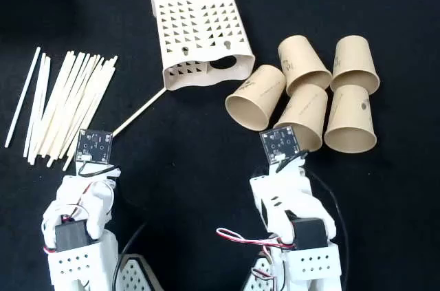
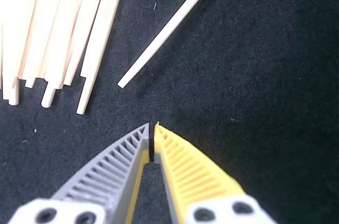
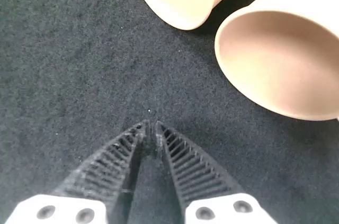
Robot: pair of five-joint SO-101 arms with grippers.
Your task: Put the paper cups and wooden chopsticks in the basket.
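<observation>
High view: basket (image 1: pixel 201 36) tipped on its side on the table (image 1: pixel 199 153), five paper cups (image 1: pixel 302 60) lying just right of it, wooden chopsticks (image 1: pixel 69 109) piled left, one stray chopstick (image 1: pixel 139 111) reaching the basket. Left gripper (image 2: pixel 152 127) pinched together, empty, near chopstick ends; right gripper (image 3: pixel 151 123) likewise, beside cups.

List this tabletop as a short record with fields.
basket: cream perforated plastic basket, tipped on its side
cups: five brown paper cups, lying on their sides, clustered beside the basket
chopsticks: pale wooden chopsticks spread on the black cloth; one stray chopstick lies between them and the basket
left gripper: shut, empty
right gripper: shut, empty, near two cup mouths
</observation>
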